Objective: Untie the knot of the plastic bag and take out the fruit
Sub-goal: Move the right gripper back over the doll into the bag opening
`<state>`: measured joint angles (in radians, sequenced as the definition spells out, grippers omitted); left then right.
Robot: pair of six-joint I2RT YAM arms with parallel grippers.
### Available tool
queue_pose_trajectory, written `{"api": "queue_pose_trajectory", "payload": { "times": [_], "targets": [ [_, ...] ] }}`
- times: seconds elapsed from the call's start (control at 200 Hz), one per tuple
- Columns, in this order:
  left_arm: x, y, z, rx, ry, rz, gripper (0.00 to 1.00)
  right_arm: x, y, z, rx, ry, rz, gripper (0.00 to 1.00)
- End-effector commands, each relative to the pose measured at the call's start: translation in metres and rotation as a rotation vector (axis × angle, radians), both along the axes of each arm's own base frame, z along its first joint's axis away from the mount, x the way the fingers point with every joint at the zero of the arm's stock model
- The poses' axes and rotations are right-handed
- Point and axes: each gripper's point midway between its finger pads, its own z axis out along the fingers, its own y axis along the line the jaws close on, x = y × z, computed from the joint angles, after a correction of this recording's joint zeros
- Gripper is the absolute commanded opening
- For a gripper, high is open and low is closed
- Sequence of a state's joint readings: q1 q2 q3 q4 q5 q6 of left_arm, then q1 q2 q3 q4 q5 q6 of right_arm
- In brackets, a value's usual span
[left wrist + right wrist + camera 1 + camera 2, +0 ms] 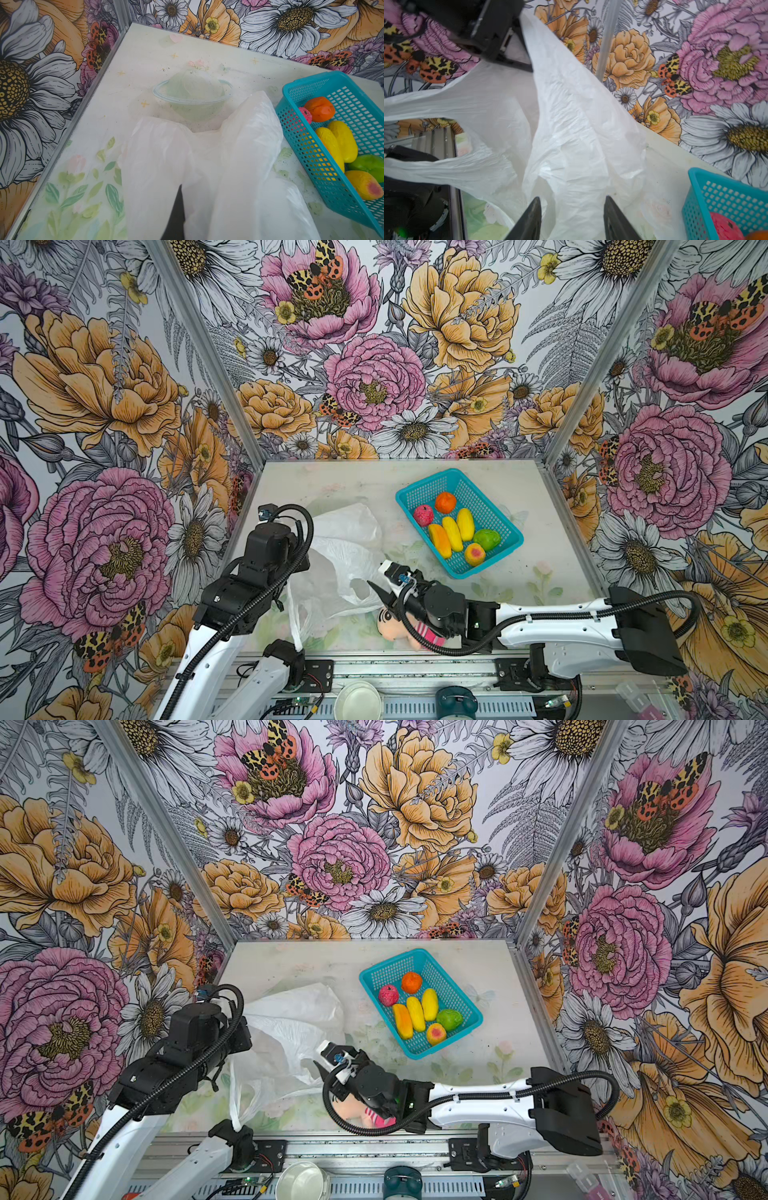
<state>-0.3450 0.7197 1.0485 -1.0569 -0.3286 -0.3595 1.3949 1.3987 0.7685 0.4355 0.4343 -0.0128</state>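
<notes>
**Top views.** The plastic bag (338, 551) lay left of centre on the table (332, 481). Its long axis ran from back wall to near rail, closed end pointing away and handle loops pointing nearward. No knot showed. Seven fruit (453, 533) sat in the basket (415, 489), apart from the bag. The right gripper (376, 591) was at the bag's mouth, above the doll (388, 626).

**Left wrist.** The left gripper (179, 207) was clamped on bag film.

**Right wrist.** The right jaws stood moderately apart, straddling a loose fold.

**Risk.** Closing on film alone and pulling could tear it or strip it from the left grip. A fruit hidden inside could roll off. The right arm might drag the doll.
</notes>
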Motion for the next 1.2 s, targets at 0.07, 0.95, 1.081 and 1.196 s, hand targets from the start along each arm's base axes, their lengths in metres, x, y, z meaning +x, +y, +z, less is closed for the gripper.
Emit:
{"api": "queue_pose_trajectory", "payload": {
  "times": [0.07, 0.95, 1.081, 1.196],
  "targets": [
    [0.002, 0.0, 0.002, -0.003, -0.021, 0.01, 0.0, -0.023, 0.047, -0.011, -0.122, -0.113, 0.065, 0.41],
    [0.001, 0.0, 0.003, -0.002, -0.025, 0.009, 0.0, 0.087, 0.084, -0.124, -0.432, 0.043, -0.295, 0.37],
    [0.001, 0.0, 0.003, -0.001, -0.025, 0.009, 0.0, 0.097, 0.083, -0.132, -0.454, 0.07, -0.325, 0.38],
    [0.001, 0.0, 0.003, -0.002, -0.027, 0.009, 0.0, 0.105, 0.081, -0.136, -0.472, 0.063, -0.363, 0.43]
  ]
}}
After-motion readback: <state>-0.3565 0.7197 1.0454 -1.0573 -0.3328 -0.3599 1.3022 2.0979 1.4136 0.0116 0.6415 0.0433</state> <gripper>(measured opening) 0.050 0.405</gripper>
